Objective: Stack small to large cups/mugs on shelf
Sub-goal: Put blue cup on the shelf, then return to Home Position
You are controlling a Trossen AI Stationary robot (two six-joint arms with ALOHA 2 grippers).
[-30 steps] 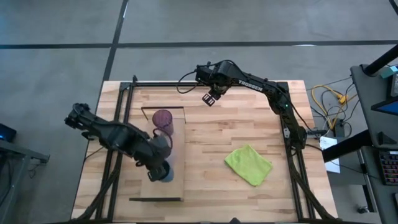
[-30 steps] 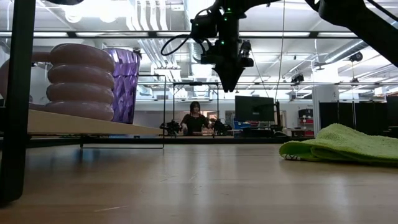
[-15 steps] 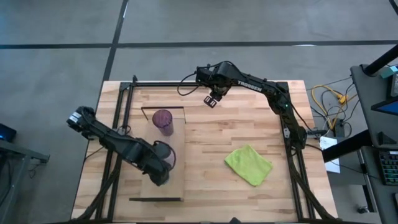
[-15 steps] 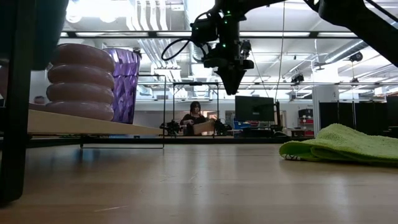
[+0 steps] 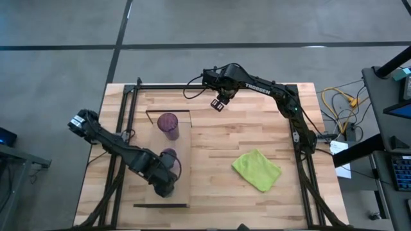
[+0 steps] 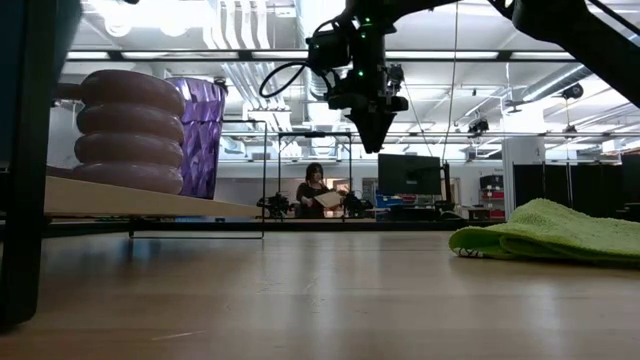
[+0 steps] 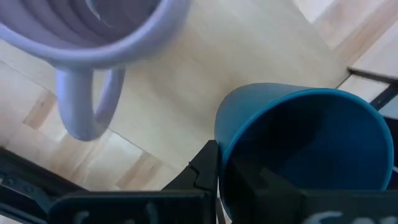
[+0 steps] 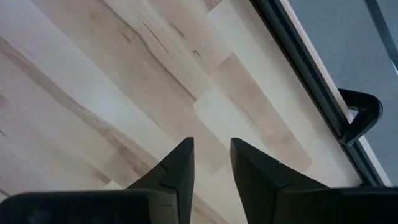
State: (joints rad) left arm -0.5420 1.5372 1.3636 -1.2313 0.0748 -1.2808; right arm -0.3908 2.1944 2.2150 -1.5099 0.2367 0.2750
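Note:
The shelf (image 5: pixel 183 192) is a light board raised above the table's left half. The purple tumbler (image 5: pixel 168 124) stands at the shelf's far end, and the lilac mug (image 5: pixel 171 160) stands just nearer; both show in the low view (image 6: pixel 200 135) (image 6: pixel 130 130). My left gripper (image 5: pixel 164 186) hangs over the shelf just near of the mug, shut on the dark blue cup (image 7: pixel 305 149), which the gripper hides in the high view. My right gripper (image 5: pixel 218 102) hovers empty above the table's far middle, its fingers almost together (image 8: pixel 211 162). My left gripper holds the blue cup by its wall at the rim (image 7: pixel 219 155), one finger inside the cup and one finger (image 7: pixel 202 171) outside. The fingers come from above, pointing down. The cup's mouth faces up toward the wrist; whether its base rests on the shelf I cannot tell.
A green cloth (image 5: pixel 257 169) lies on the table's right half, also in the low view (image 6: pixel 545 235). A dark frame (image 5: pixel 128 96) runs along the table's edges. A person (image 6: pixel 315 190) stands far off in the room behind.
My left gripper has gone a little toward the table's near edge along the shelf, still shut on the blue cup, and its arm has swung nearer, uncovering the lilac mug. Mug and tumbler have stayed where they were.

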